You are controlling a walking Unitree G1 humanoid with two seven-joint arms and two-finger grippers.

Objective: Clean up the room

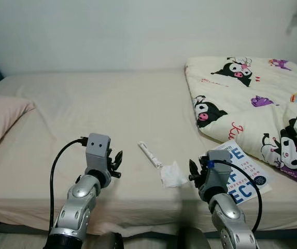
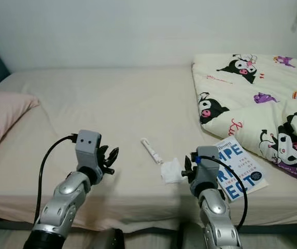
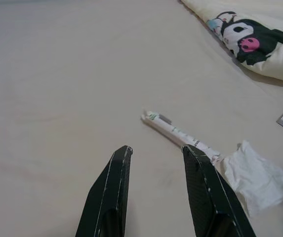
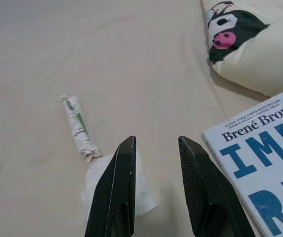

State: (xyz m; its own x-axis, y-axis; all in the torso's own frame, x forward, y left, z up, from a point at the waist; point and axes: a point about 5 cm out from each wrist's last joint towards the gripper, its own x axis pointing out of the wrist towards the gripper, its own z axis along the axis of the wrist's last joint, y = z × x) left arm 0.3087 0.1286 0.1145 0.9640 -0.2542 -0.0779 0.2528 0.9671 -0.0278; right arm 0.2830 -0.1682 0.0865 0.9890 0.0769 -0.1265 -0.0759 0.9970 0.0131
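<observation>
Both grippers, left (image 1: 118, 165) and right (image 1: 192, 172), fingers parted, empty; wrapper tube (image 1: 150, 154) lies diagonal, near end touching tissue (image 1: 172, 175).

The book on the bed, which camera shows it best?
The right eye view: the book shows nearly whole beside the quilt. The left eye view has the right tool partly before it; the right wrist view crops it.
</observation>
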